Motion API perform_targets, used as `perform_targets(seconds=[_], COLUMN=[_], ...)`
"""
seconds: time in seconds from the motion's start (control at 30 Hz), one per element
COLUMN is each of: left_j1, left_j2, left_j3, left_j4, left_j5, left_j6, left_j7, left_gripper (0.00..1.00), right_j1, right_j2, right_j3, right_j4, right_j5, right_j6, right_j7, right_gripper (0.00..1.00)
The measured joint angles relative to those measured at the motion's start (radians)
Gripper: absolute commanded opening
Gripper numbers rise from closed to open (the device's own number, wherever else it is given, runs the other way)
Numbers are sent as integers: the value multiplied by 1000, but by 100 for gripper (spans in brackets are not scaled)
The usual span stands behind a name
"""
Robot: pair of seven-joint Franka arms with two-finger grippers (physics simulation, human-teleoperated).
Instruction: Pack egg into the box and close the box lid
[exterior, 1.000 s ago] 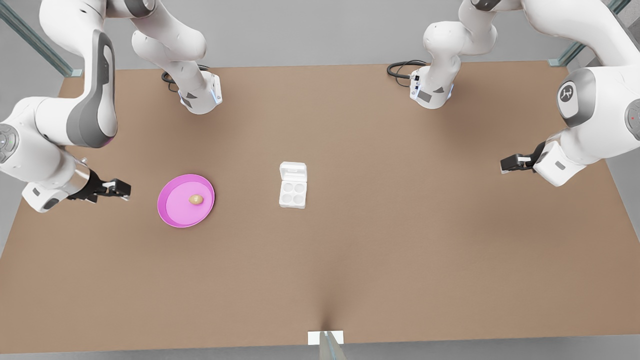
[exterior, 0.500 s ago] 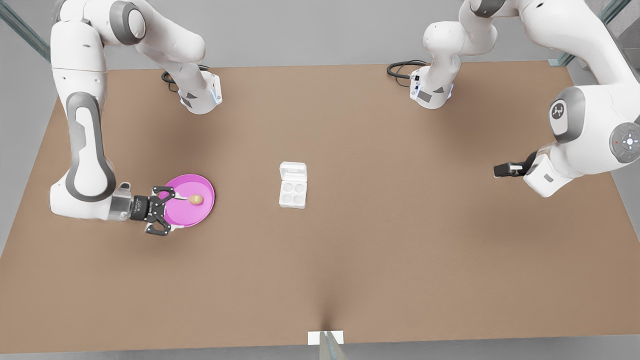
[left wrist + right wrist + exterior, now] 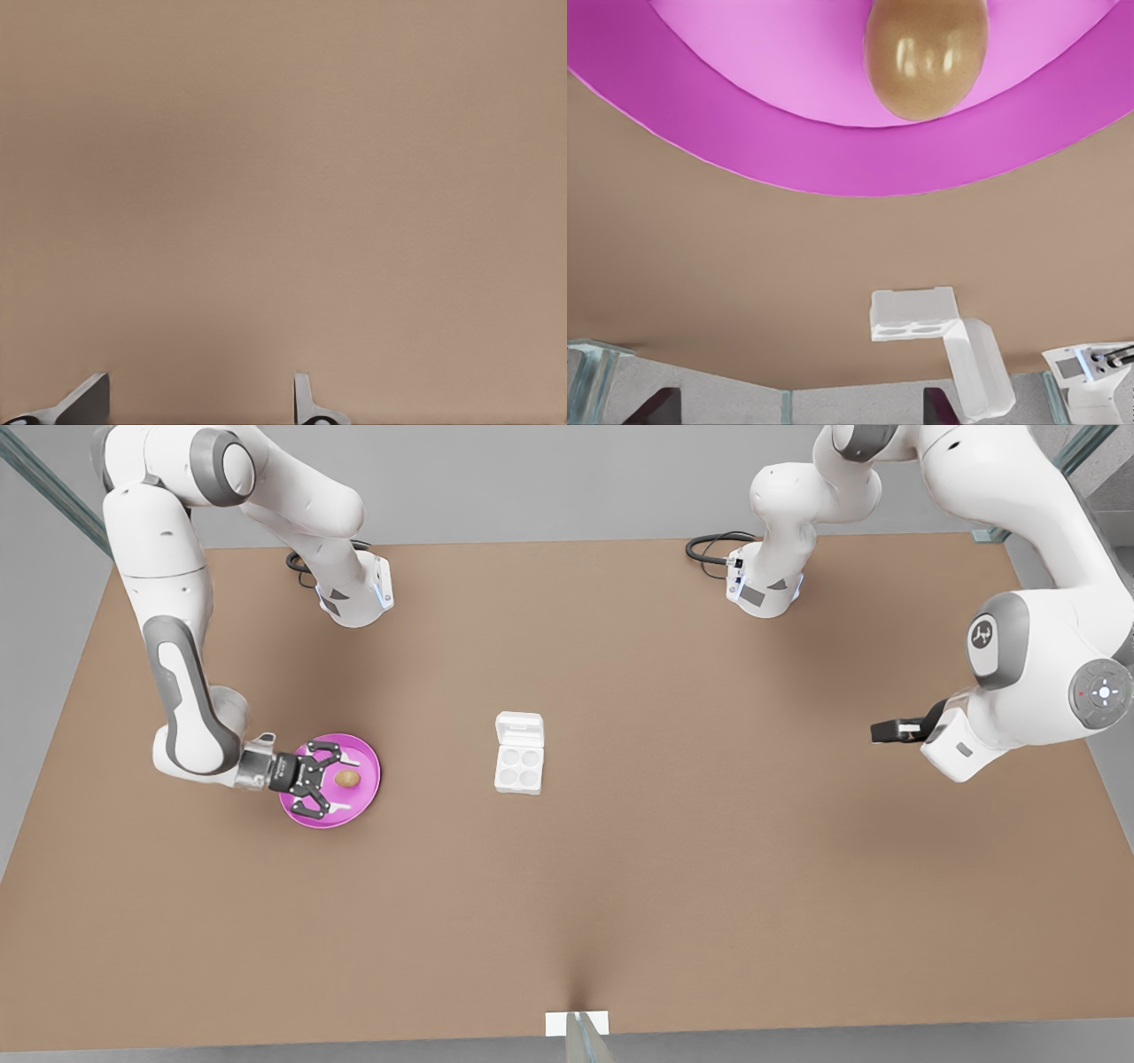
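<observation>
- Now our right gripper [image 3: 343,783] hangs open over the pink plate [image 3: 363,802], fingers either side of the egg [image 3: 346,779], whose long axis runs left-right.
- We see the box [image 3: 519,769], lid up, well right of it.
- Our left gripper [image 3: 880,732] waits open, far right.

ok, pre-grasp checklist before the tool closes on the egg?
1. Egg resting on the pink plate: ok.
2. Right tool open, fingers either side of the egg in the front view: ok.
3. Tool low enough for the fingers to catch the egg: cannot tell.
4. Box lid open, all four cups empty: ok.
5. Table between plate and box free of obstacles: ok.
6. Left tool waiting at the front view's right, away from the box: ok. Its fingers stand apart over bare table.
</observation>
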Motion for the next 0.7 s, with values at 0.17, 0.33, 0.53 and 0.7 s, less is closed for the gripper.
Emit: perform_targets(seconds=[0.17,0.33,0.53,0.7], left_j1=[0,-1,0,0], left_j2=[2,2,2,7], left_j3=[0,1,1,0], left_j4=[1,1,6,6], left_j5=[1,1,2,1], left_j6=[0,0,1,9], left_j7=[-1,-1,1,1], left_gripper=[100,100,100,100], right_j1=[-89,-102,-126,-130], right_j2=[62,176,172,194], right_j3=[0,0,0,0], right_j4=[0,43,20,17], right_j5=[-1,2,0,0], right_j6=[-46,-40,-113,-113], right_j7=[-57,-173,-213,-255], right_gripper=[100,100,100,98])
